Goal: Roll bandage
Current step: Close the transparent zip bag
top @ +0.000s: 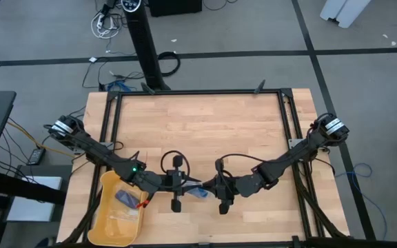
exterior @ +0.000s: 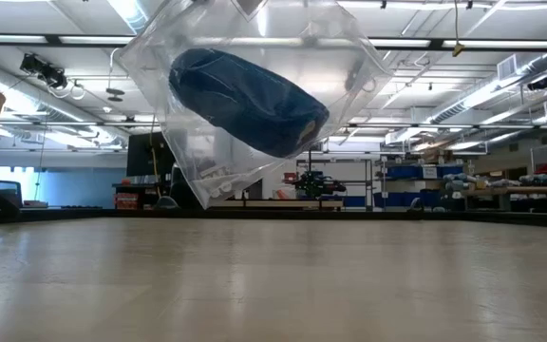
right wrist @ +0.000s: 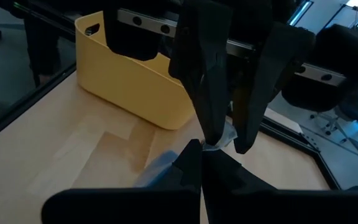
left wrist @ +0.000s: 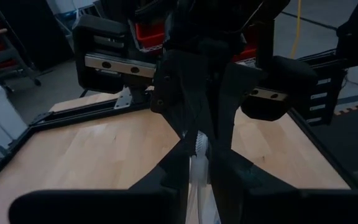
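Spanning most of the high view: wooden bench (top: 205, 127) inside a dark metal frame (top: 198, 92), grey floor all round. Sitting at the bench's near left corner: yellow bin (top: 109, 217), with a small dark blue packet (top: 127, 198) and other contents too small to name. Reaching in from the left and right edges, both arms, meeting nose to nose above the middle of the near edge. Left gripper (left wrist: 199, 146) at one crinkled edge of a clear plastic bag (exterior: 254, 95), fingers narrowly parted around the plastic. Right gripper (right wrist: 199, 154) clamped tight on the same part of the bag, facing the left one. Hanging below the two, clear of the wood in the low view, the bag tilted, with a dark blue roll, seemingly the bandage (exterior: 247, 101), lying slantwise inside. Showing just beside the right gripper, a scrap of blue, above the wood; cannot tell what.
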